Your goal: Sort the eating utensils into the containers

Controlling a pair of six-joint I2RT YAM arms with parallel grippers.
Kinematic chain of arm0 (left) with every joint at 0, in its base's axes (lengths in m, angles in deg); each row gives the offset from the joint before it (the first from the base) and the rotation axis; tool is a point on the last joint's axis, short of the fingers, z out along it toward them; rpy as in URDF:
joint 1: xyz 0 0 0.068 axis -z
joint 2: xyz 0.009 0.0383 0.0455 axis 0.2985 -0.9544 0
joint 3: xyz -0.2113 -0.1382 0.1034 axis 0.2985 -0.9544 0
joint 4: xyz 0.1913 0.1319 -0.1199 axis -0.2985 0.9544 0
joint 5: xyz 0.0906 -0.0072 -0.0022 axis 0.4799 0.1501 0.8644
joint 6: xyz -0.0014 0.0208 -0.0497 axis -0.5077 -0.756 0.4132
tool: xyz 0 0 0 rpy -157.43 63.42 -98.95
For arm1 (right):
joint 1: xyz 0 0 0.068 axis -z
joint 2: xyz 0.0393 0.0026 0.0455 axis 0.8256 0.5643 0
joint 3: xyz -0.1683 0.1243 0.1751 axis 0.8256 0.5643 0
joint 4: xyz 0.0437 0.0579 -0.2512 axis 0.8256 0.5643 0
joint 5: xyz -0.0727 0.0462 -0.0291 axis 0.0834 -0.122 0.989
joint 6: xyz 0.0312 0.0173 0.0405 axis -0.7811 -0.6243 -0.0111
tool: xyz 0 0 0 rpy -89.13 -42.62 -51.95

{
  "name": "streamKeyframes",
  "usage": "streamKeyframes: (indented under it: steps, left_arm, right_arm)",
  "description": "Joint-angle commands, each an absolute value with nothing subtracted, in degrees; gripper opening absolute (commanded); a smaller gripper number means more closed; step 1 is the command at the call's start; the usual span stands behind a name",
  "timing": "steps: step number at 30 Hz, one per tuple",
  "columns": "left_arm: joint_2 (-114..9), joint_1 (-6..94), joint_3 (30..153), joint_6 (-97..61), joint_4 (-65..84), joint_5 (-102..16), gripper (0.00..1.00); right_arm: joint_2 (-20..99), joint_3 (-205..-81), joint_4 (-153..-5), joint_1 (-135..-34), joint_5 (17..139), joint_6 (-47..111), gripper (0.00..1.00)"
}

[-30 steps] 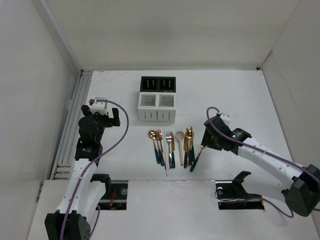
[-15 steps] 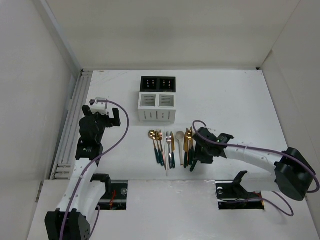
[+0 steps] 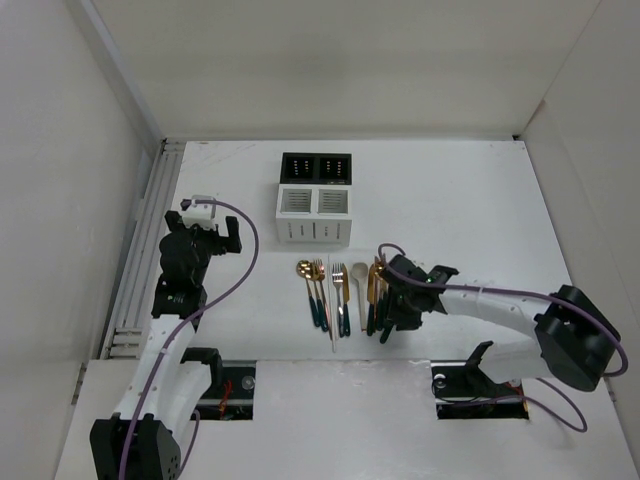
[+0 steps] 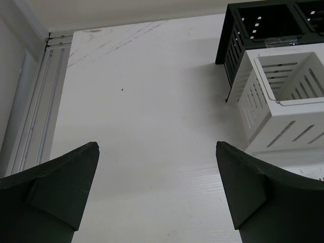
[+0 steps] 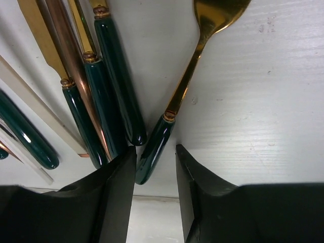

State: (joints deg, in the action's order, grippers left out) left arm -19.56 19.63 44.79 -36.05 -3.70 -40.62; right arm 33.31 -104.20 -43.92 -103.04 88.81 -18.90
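Note:
The eating utensils (image 3: pixel 340 290) lie in a row near the table's front edge, with gold heads and dark teal handles, plus one cream spoon (image 3: pixel 360 285). My right gripper (image 3: pixel 392 322) is low at the row's right end. In the right wrist view it (image 5: pixel 155 150) is open, and its fingers straddle the teal handle (image 5: pixel 154 144) of a gold spoon (image 5: pixel 217 12), with a gap on the right side. The white container (image 3: pixel 314 214) and the black container (image 3: pixel 316 166) stand behind the row. My left gripper (image 4: pixel 157 192) is open and empty over bare table, left of the white container (image 4: pixel 283 101).
A metal rail (image 3: pixel 150 240) runs along the table's left side. White walls enclose the table at the back and sides. More teal-handled utensils (image 5: pixel 101 96) lie close against the left finger (image 5: pixel 114 197).
My right arm has swung left and down to the right end of the utensil row, and its fingers now straddle the spoon's handle. The left arm has not moved.

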Motion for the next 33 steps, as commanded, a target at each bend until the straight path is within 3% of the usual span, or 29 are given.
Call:
streamKeyframes:
  steps: [1, 13, 17, 21, 26, 33]
  left_arm:
    - [-19.2, 20.0, 43.9, -36.9, -6.5, -40.4, 1.00]
    - [-19.2, 20.0, 43.9, -37.4, -7.0, -39.8, 1.00]
    - [-19.2, 20.0, 43.4, -37.4, -8.2, -39.8, 1.00]
    - [-19.2, 20.0, 43.4, -37.4, -8.7, -39.3, 1.00]
    - [-18.7, 20.0, 42.9, -37.4, -8.7, -39.3, 1.00]
    - [-19.2, 20.0, 42.9, -36.9, -9.2, -39.3, 1.00]
  right_arm:
    - [36.8, -103.6, -43.1, -103.7, 90.2, -19.0, 0.42]
    - [36.3, -105.8, -36.7, -103.7, 92.2, -22.4, 0.33]
    - [39.0, -107.0, -35.4, -103.7, 92.2, -22.4, 0.24]
    - [42.2, -107.0, -36.4, -103.7, 90.8, -21.8, 0.00]
    - [40.7, -107.0, -35.8, -103.7, 90.8, -21.8, 0.00]
    - [29.8, -112.9, -26.4, -103.7, 100.1, -26.8, 0.00]
